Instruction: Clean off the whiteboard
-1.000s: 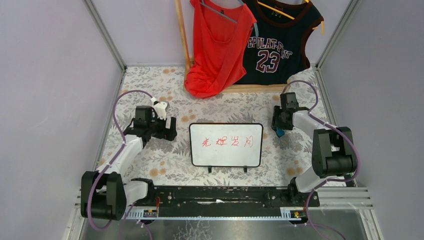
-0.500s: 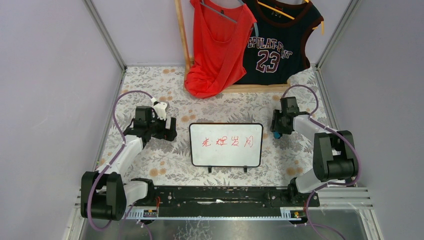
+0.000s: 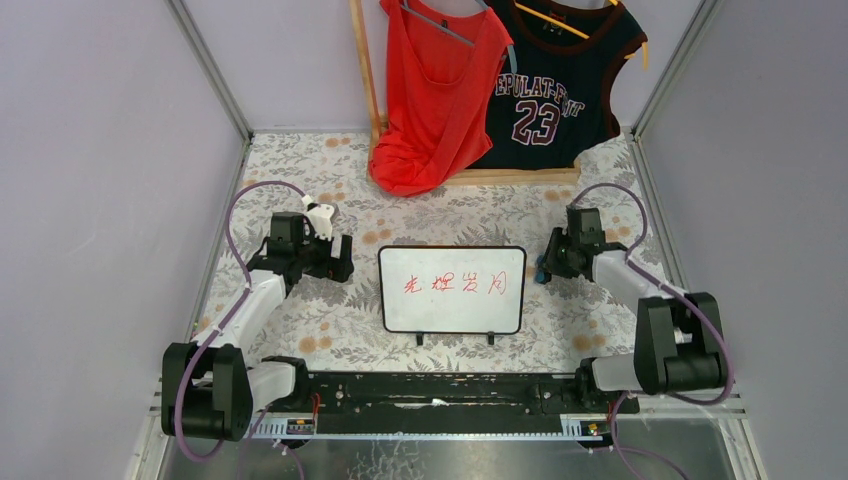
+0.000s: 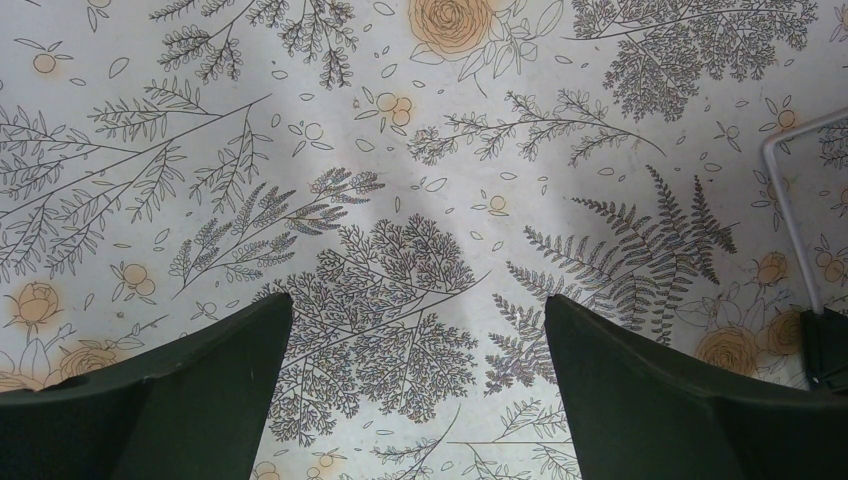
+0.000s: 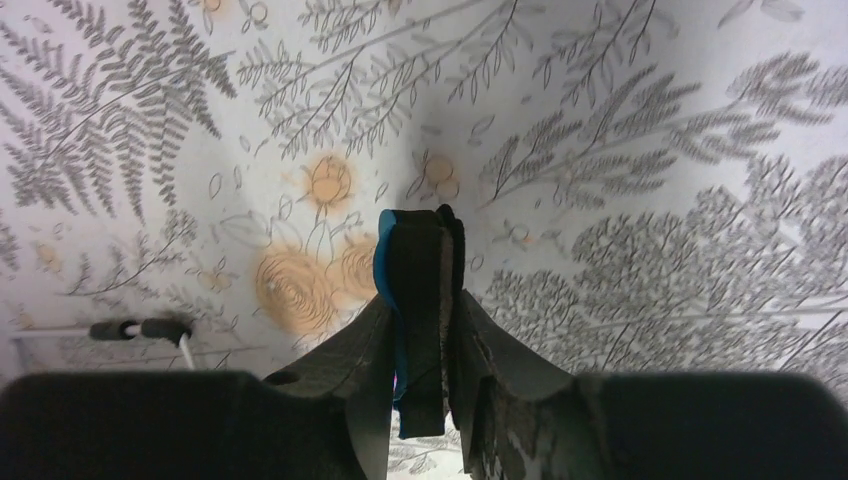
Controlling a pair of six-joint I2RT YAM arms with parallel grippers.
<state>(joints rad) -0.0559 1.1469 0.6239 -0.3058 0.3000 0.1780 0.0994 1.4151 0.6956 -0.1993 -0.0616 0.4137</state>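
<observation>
Eraser [image 5: 418, 290] beside whiteboard's [image 3: 452, 310] right edge

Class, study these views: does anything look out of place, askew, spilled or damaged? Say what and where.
Nothing is spilled or damaged. The whiteboard sits square at mid-table, its red writing unsmudged. One oddity: the red top hangs low, its hem bunched on the table at the back. The right gripper pinches a blue-backed eraser edge-on.
</observation>
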